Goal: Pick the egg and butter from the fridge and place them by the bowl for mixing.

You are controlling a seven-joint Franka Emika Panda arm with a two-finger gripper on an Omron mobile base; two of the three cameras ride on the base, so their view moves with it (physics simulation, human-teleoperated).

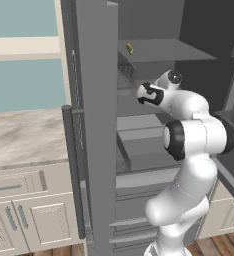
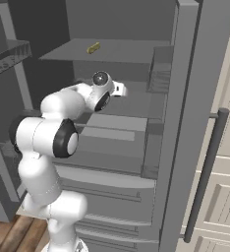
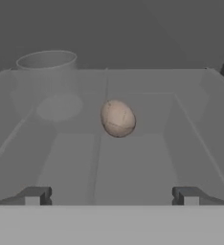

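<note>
In the hand view the fingers (image 3: 112,195) stand wide apart, one tip (image 3: 36,195) at the lower left and the other at the lower right, and nothing is between them. They hold nothing and touch nothing. The egg (image 3: 117,117) lies ahead of the fingers on the grey shelf (image 3: 147,158), a little beyond the tips and close to the middle line between them, slightly toward the right tip. It is clearly apart from both tips. Further back and to the left of the egg stands a clear glass container (image 3: 48,79), well apart from the egg.

In the left base view the white arm (image 1: 189,150) reaches from the lower right into the open fridge (image 1: 96,125), and its hand is at the level of a middle shelf. The right base view shows the same reach from the other side, with the long dark handle (image 2: 205,177) on the fridge door at the right. On the higher shelf, above the hand and farther back, lies a small yellowish stick, probably the butter (image 1: 130,48), though it is too small to be sure.
</note>
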